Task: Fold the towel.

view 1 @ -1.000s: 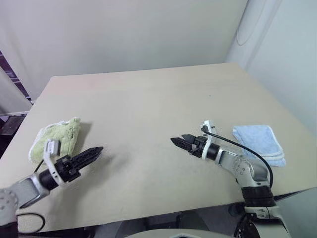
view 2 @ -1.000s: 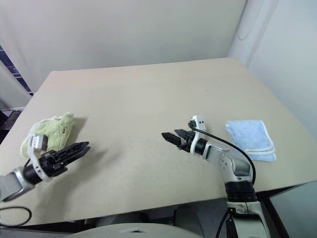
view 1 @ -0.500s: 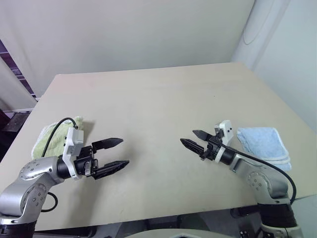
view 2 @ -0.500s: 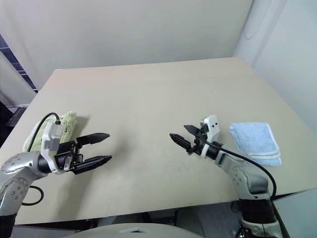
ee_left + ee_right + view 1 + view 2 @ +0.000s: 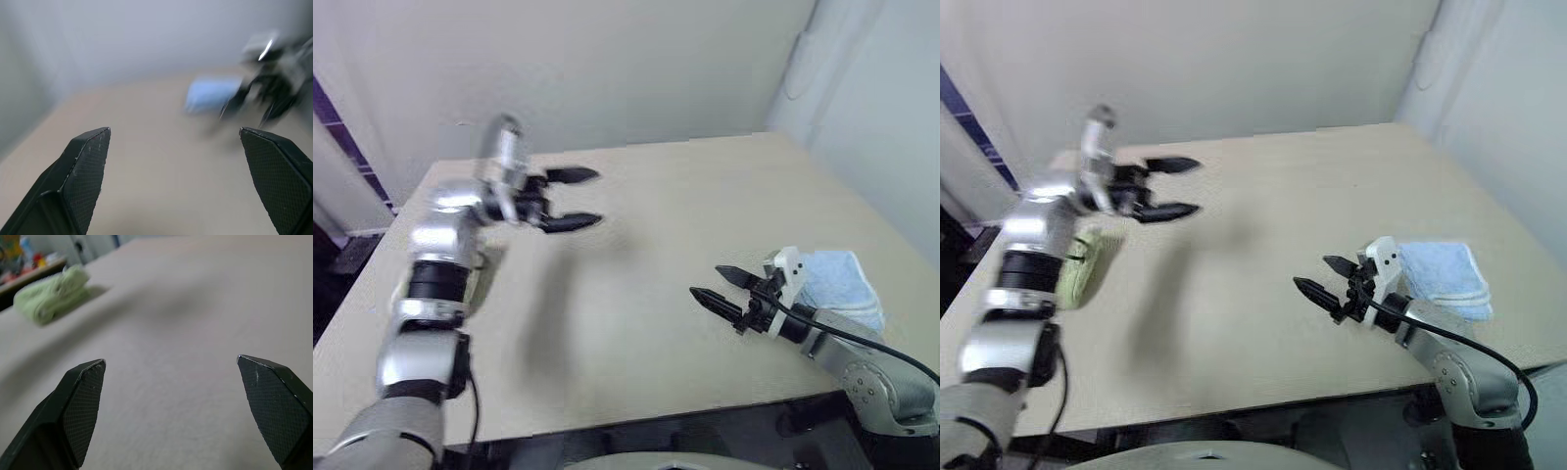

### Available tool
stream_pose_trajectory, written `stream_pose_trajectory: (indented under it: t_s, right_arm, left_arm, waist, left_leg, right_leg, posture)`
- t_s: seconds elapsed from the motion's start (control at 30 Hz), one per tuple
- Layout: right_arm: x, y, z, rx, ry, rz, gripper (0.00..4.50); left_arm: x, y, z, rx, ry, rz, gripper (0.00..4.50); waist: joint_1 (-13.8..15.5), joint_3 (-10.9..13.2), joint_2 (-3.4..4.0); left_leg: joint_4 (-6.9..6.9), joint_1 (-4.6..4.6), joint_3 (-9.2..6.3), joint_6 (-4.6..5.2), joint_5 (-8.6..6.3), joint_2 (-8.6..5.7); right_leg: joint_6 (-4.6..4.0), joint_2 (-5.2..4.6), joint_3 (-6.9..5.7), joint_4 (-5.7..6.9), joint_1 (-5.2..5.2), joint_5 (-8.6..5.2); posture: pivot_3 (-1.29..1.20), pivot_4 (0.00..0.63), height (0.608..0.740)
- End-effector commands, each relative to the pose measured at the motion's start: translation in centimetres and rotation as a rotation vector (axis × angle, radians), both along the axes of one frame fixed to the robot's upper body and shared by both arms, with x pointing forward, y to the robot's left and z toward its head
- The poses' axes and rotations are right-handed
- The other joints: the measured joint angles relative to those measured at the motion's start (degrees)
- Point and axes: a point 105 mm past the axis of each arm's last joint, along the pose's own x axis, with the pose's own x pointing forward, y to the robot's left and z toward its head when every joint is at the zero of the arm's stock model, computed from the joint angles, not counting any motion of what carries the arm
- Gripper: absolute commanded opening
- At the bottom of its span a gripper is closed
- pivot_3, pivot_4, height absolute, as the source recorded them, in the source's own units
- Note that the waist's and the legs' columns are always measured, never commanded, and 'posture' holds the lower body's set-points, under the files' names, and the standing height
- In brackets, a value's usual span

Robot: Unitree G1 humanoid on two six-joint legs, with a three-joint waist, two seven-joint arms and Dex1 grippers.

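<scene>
The light green towel (image 5: 1085, 266) lies bunched in a folded heap near the table's left edge

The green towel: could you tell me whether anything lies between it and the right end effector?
Nothing visible: only bare table lies between the open right end effector and the green towel.

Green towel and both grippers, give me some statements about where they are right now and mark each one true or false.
1. The green towel lies bunched at the table's left edge. True.
2. The left gripper is shut on the green towel. False: it is open, raised above the table, holding nothing.
3. The light blue towel lies folded near the right gripper. True.
4. The right gripper is shut. False: its fingers stand apart, empty.
5. The two towels touch. False: they lie at opposite sides.
</scene>
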Motion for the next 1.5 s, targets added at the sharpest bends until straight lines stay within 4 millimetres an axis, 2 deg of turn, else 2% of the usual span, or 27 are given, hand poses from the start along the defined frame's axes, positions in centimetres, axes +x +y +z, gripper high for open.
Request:
stream_pose_trajectory:
  t_s: [0.03, 0.07, 0.1, 0.23, 0.37, 0.53, 0.63, 0.9, 1.13, 1.3, 1.5]
  right_arm:
    - [0.1, 0.0, 1.2, 0.005, -0.046, 0.002, 4.5]
    - [0.1, 0.0, 1.1, -0.001, -0.046, -0.003, 4.5]
    - [0.1, 0.1, 1.1, -0.006, -0.047, -0.008, 4.5]
    - [0.0, -0.1, 1.1, -0.01, -0.047, -0.026, 4.5]
    - [-0.2, -0.2, 0.8, -0.016, -0.044, -0.036, 4.5]
    - [-0.3, -0.3, 0.7, -0.024, -0.046, -0.045, 4.5]
    - [-0.3, -0.5, 0.5, -0.034, -0.043, -0.058, 4.5]
    - [-0.3, -0.1, 0.0, -0.032, -0.032, -0.044, 4.5]
    - [-0.5, -0.7, 0.2, -0.028, -0.035, -0.054, 4.5]
    - [-1.0, -0.9, 0.1, -0.033, -0.025, -0.072, 4.5]
    - [0.4, 0.4, 0.1, -0.028, -0.036, -0.059, 4.5]
  left_arm:
    - [-0.9, -0.2, -2.4, 0.024, 0.09, -0.05, 4.46]
    - [-1.6, -0.7, -3.3, 0.038, 0.11, -0.088, 4.46]
    - [-2.2, -1.0, -3.8, 0.045, 0.128, -0.115, 4.46]
    - [-3.4, -1.2, -4.9, 0.048, 0.183, -0.142, 4.46]
    - [-4.3, -0.8, -5.7, 0.058, 0.196, -0.113, 4.46]
    - [-4.5, -0.5, -6.2, -0.001, 0.199, 0.044, 4.46]
    - [-4.9, -0.7, -5.6, -0.045, 0.21, 0.129, 4.46]
    - [-7.4, -2.3, -3.9, -0.056, 0.272, 0.198, 4.46]
    - [-8.5, -2.7, -3.7, -0.048, 0.29, 0.263, 4.46]
    - [-8.0, -2.5, -3.8, -0.036, 0.282, 0.305, 4.46]
    - [-7.4, -0.9, -3.5, -0.018, 0.247, 0.369, 4.46]
  waist:
    - [-1.3, 0.3, -0.62]
    - [-1.7, 0.2, -1.18]
    - [-1.7, 0.2, -1.39]
    - [-0.1, 0.2, -1.54]
    - [0.4, 0.3, -1.5]
    - [0.2, 0.3, -1.52]
    - [0.2, 0.3, -1.52]
    - [0.3, 0.3, -1.52]
    - [0.2, 0.3, -1.52]
    - [0.3, 0.3, -1.53]
    - [-0.1, 0.3, -1.53]
  left_leg:
    - [-0.01, 0.04, 0.1, 0.2, 0.06, 0.06]
    - [-0.03, -0.27, 0.1, 0.23, 0.08, 0.13]
    - [0.02, -1.02, 0.09, 0.23, 0.1, 0.32]
    - [-0.02, -1.46, 0.08, 0.25, 0.08, 0.36]
    - [-0.01, -1.11, 0.12, 0.27, 0.06, 0.38]
    - [0.27, -0.94, 0.17, 0.25, 0.05, 0.39]
    - [0.27, -0.89, 0.17, 0.25, 0.05, 0.4]
    - [0.19, -0.96, 0.21, 0.25, 0.05, 0.43]
    - [0.21, -0.78, 0.39, 0.25, 0.05, 0.42]
    - [0.21, -0.78, 0.5, 0.25, 0.05, 0.41]
    - [0.21, -0.72, 0.73, 0.25, 0.05, 0.41]
  right_leg:
    - [0.23, -0.01, 0.03, 0.14, -0.5, 0.08]
    - [0.23, 0.08, 0.05, 0.29, -0.89, 0.21]
    - [0.3, 0.48, 0.12, 0.5, -1.73, 0.45]
    - [0.2, 0.6, 0.19, 1.1, -2.49, 0.22]
    - [-0.02, 0.59, 0.18, 1.09, -2.17, 0.11]
    - [-0.24, 0.44, 0.22, 1.0, -1.9, 0.17]
    - [-0.16, 0.32, 0.27, 1.0, -1.85, 0.14]
    - [-0.21, 0.49, 0.36, 1.02, -1.97, 0.19]
    - [-0.2, 0.55, 0.45, 1.04, -1.86, 0.18]
    - [-0.2, 0.57, 0.54, 1.03, -1.89, 0.18]
    - [-0.2, 0.61, 0.84, 1.06, -1.98, 0.19]
  posture:
    - [0.0, 0.0, 0.74]
    - [0.0, 0.0, 0.74]
    - [0.0, 0.0, 0.74]
    - [0.0, 0.0, 0.74]
    - [0.0, 0.0, 0.74]
    - [0.0, 0.0, 0.74]
    - [0.0, 0.0, 0.74]
    - [0.0, 0.0, 0.74]
    - [0.0, 0.0, 0.74]
    - [0.0, 0.0, 0.74]
    - [0.0, 0.0, 0.74]
